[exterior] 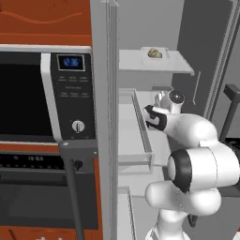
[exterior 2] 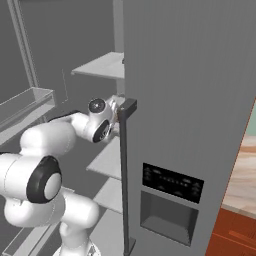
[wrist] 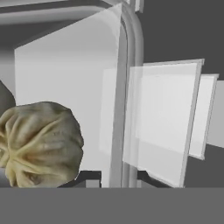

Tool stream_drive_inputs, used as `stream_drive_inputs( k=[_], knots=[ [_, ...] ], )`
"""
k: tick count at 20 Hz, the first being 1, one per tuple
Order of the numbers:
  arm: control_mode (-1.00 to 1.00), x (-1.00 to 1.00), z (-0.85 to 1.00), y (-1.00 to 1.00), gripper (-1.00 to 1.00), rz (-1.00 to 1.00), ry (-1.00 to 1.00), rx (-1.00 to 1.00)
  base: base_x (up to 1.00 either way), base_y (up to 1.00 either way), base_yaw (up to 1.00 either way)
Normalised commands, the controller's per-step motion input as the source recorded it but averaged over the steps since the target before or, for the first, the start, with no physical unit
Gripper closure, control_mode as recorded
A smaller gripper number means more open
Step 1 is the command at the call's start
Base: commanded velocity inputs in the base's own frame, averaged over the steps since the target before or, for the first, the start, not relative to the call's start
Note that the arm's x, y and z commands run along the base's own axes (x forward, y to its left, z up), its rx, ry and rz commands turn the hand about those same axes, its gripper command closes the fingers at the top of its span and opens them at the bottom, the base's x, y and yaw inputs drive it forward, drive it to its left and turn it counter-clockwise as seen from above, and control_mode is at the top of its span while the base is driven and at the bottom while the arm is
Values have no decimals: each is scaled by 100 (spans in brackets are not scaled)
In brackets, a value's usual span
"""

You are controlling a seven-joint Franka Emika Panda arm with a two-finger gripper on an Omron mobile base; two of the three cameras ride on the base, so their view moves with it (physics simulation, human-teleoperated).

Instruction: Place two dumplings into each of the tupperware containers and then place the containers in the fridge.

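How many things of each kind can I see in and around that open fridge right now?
Fridge: 1
Microwave: 1
Tupperware containers: 2, one on the top shelf, one close up in the hand view
Dumplings clearly seen: 2, one in the shelf container, one close up
Robot arm: 1
Total: 7

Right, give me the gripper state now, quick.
Gripper: shut on the wall of a tupperware container with a dumpling in it, inside the fridge.
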Motion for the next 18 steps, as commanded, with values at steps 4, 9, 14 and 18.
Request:
stream_drive_inputs(
  k=[4,9,14,18],
  knots=[
    [-100,46,-8,-25,100,0,0,0,0,0,0],
    [-100,35,-41,-3,100,0,-1,0,0,0,0],
    [-100,34,-35,0,100,0,-6,-1,0,0,0],
    [-100,77,-13,-3,100,0,-1,0,0,0,0]
  ],
)
